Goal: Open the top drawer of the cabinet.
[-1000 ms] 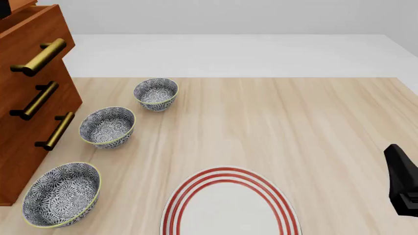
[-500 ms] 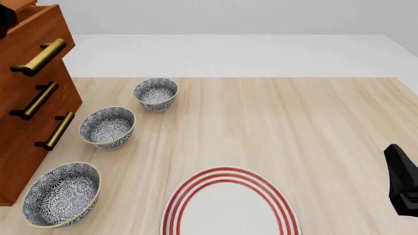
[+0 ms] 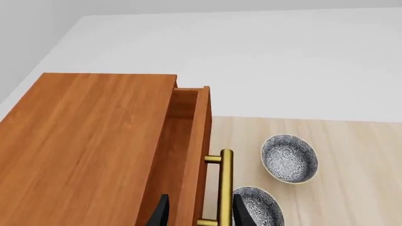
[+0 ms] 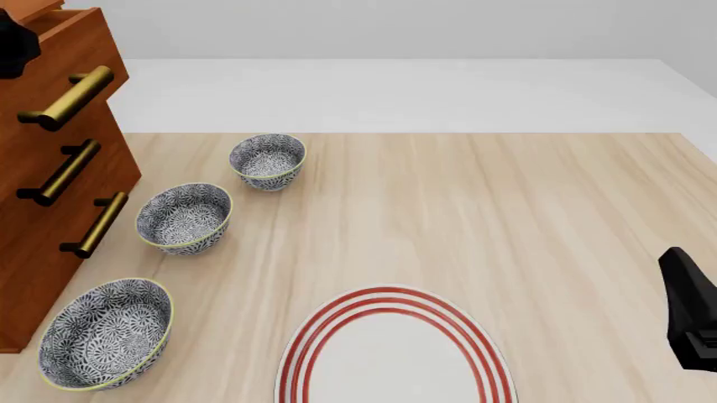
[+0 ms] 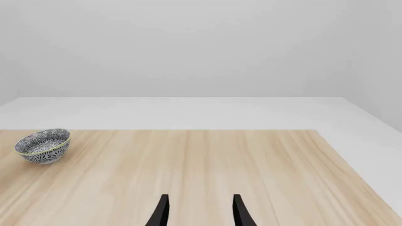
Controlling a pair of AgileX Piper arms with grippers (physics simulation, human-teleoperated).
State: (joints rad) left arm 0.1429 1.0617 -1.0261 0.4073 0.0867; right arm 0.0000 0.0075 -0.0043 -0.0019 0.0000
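Left jaws (image 3: 196, 213): spread wide, holding nothing; the two black fingertips (image 3: 161, 213) stand one to each side of the top drawer's front panel and brass handle (image 3: 225, 186), with the front panel and the handle bar lying between them; contact with either cannot be confirmed. In the front view the left jaws (image 4: 16, 44) appear only as a dark shape at the upper left edge, above the cabinet.

Top drawer (image 3: 188, 141): directly ahead of and below the left jaws; it stands pulled out a short way from the cabinet (image 3: 88, 146), its front clear of the cabinet top so that a narrow strip of plain wood interior shows; in the front view the top drawer (image 4: 62, 63) projects beyond the two lower drawers (image 4: 79, 168).

Right jaws (image 5: 196, 213): spread wide, holding nothing; both fingertips (image 5: 238, 212) hang over bare bench (image 5: 220, 169); in the front view only the black body of the right arm (image 4: 693, 306) shows at the right edge, well apart from the cabinet.

Other items: three patterned bowls (image 4: 183, 217) stand in a row on the bench (image 4: 505, 201) just beside the cabinet front; two of them lie beyond the left jaws past the handle; one bowl (image 5: 43, 145) lies far ahead of the right jaws to one side; a red-ringed plate (image 4: 395, 348) lies at the near bench edge between the two arms.
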